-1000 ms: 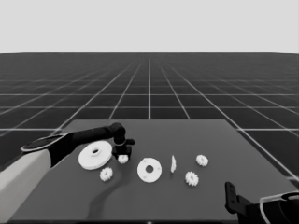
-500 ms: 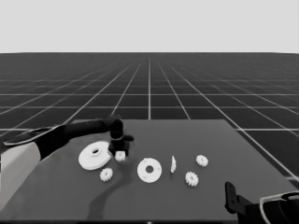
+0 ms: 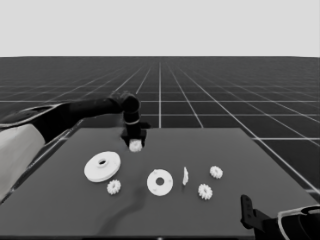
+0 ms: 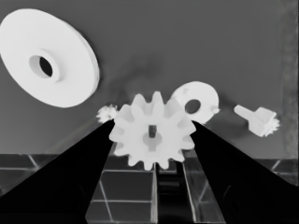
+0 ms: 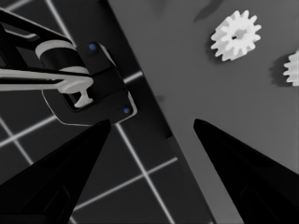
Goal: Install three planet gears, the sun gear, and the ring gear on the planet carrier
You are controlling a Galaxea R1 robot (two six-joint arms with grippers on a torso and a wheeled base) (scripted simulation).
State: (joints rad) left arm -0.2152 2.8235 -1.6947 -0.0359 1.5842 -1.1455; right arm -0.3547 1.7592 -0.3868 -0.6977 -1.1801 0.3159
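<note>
My left gripper (image 3: 135,144) hangs above the table's far left part, shut on a planet gear (image 3: 135,146). In the left wrist view this gear (image 4: 153,135) sits toothed and large between the two fingers of that gripper (image 4: 153,123). The larger round part, the ring gear (image 3: 102,166), lies flat on the left. The smaller round part, the planet carrier (image 3: 160,182), lies at the middle with nothing on it. Three more gears lie loose: one (image 3: 114,187) near the larger part, two (image 3: 204,191) (image 3: 216,172) on the right. My right gripper (image 3: 248,212) waits at the lower right corner, open.
A thin white piece (image 3: 185,176) stands just right of the smaller round part. The right wrist view shows the table's corner, the floor grid, dark machinery with blue lights (image 5: 88,88) and two nearby gears (image 5: 236,35) (image 5: 292,67).
The left gripper has risen from the table with the gear between its fingers and drifted slightly right. The right arm and the other parts have not moved.
</note>
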